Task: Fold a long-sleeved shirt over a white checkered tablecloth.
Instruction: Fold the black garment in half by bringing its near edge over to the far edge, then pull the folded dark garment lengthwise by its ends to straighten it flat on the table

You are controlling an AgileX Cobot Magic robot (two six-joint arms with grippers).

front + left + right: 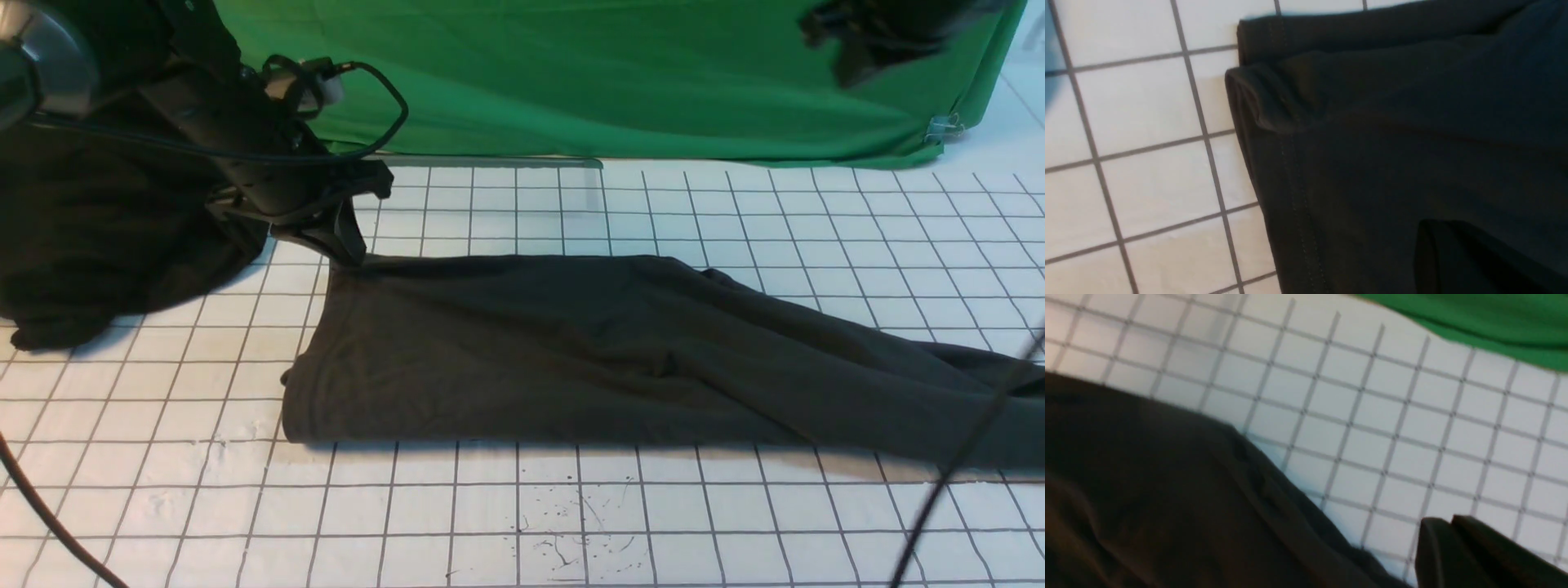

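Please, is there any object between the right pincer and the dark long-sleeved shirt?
No, nothing visible stands between the right pincer and the dark, soft long-sleeved shirt; only white checkered cloth shows there.

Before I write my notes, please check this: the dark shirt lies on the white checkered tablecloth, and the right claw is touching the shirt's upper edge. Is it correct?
Not quite: it is the left claw that is at the upper edge of the dark shirt, as the front view shows. The shirt does lie on the white checkered tablecloth.
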